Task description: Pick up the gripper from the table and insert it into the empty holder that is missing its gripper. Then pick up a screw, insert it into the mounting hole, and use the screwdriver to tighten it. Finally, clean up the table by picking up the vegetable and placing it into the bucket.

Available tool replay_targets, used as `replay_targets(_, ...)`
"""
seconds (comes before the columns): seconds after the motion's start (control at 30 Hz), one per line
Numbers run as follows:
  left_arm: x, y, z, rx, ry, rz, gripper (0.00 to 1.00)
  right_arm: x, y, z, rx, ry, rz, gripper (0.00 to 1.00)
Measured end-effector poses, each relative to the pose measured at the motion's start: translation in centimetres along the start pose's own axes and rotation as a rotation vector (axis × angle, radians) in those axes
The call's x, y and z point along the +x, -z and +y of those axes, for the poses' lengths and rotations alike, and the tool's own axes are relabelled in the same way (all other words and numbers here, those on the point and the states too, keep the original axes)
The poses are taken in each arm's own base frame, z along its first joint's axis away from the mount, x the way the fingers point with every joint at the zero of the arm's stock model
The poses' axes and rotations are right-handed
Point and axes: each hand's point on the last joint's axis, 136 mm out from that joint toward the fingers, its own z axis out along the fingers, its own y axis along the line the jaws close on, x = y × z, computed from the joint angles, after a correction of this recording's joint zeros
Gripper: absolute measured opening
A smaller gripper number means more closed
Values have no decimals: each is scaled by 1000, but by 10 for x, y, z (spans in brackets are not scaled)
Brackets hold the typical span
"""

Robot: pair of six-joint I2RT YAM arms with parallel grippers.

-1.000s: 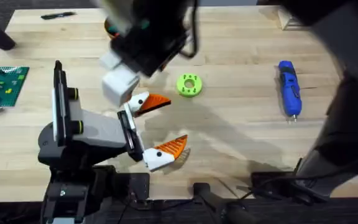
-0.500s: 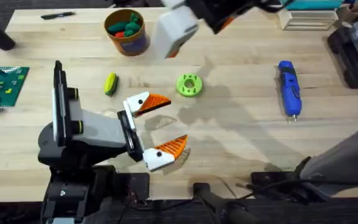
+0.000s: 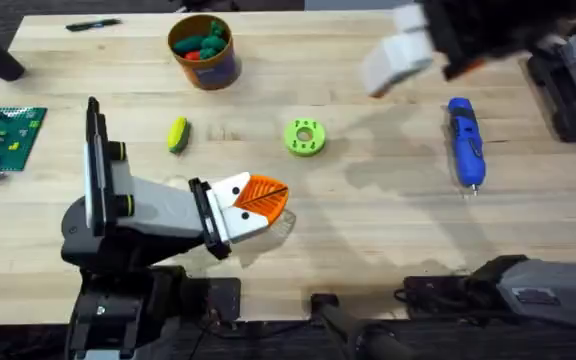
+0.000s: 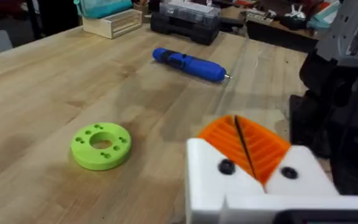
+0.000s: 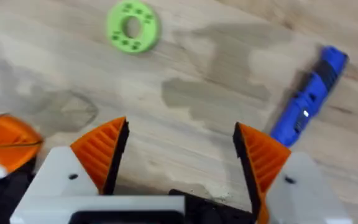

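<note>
My left claw (image 3: 253, 203) rests low over the near part of the counter (image 3: 388, 230) with its two orange ribbed pads (image 4: 244, 146) pressed flat together, holding nothing; in the left wrist view both white finger bases carry an orange wedge, so I judge the insertion part of the job done and this claw parked shut to keep the seated piece steady for fastening. My right claw (image 5: 179, 162) hangs high over the far right of the counter, its pads spread wide and empty, and its wrist view looks down on the blue electric screwdriver (image 3: 465, 141), which lies flat near the right edge with its thin tip toward me; that wide spread suits coming down around the tool's barrel or around a screw, though I cannot make out a loose screw anywhere. The green disc with holes (image 3: 304, 137) sits between the two claws, clear of both. The yellow-green toy vegetable (image 3: 177, 134) lies by itself left of the disc, and the orange bucket (image 3: 204, 50) stands farther back with red and green toys already inside, so the cleanup is not yet done
</note>
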Motion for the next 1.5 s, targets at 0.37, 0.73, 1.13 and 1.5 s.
replay_targets(0.37,0,0,0,0,0,0,14,52,-53,-107,70,-313,30,994)
replay_targets(0.73,0,0,0,0,0,0,14,67,-96,-176,57,-423,124,968)
replay_targets(1.13,0,0,0,0,0,0,14,55,-159,-223,96,-407,171,991)
replay_targets(1.5,0,0,0,0,0,0,14,56,-193,-231,83,-411,217,993)
